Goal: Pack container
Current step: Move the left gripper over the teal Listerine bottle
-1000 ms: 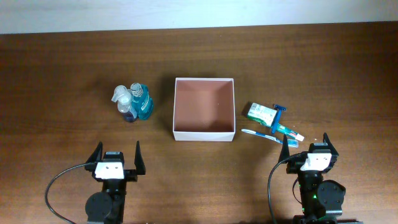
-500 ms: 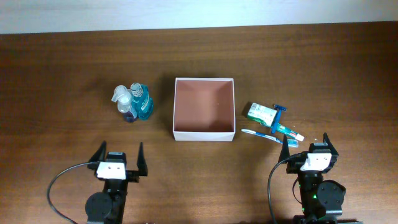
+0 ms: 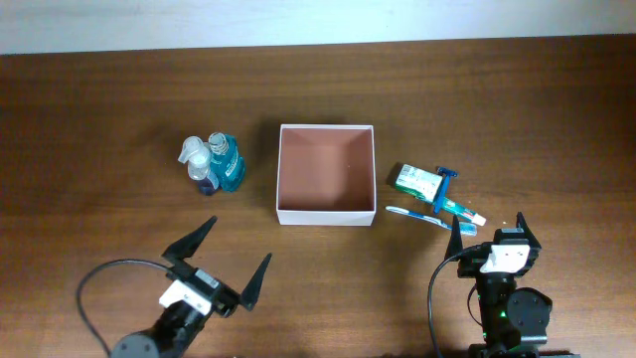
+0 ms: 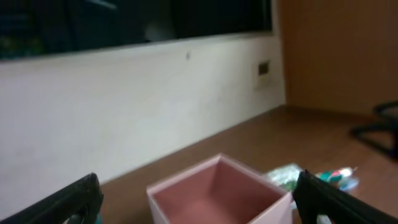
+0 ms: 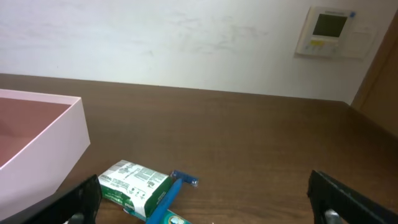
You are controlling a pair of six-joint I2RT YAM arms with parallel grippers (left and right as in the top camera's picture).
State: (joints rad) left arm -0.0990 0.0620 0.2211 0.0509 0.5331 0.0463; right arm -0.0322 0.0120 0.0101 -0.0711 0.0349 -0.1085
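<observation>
The container [image 3: 325,215], a square white-walled box with a reddish-brown inside, sits at the table's middle with nothing in it. My left gripper [image 3: 240,239] is open below and left of it, angled toward it. In the left wrist view the container [image 4: 186,179] lies ahead between the spread fingers of the left gripper [image 4: 199,205]. My right gripper [image 3: 487,224] stands open just below a toothbrush [image 3: 417,215] and a toothpaste tube [image 3: 462,210]. A green-white box [image 5: 134,186] and a blue razor [image 5: 177,182] lie in front of the right gripper [image 5: 208,202].
A teal mouthwash bottle [image 3: 227,167] and a clear spray bottle [image 3: 199,164] stand together left of the container. The green-white box [image 3: 415,180] and the razor [image 3: 444,186] lie right of it. A white wall runs behind the table's far edge.
The left arm has swung and tilted, so its open fingers now point up and right toward the container. The right arm has not moved.
</observation>
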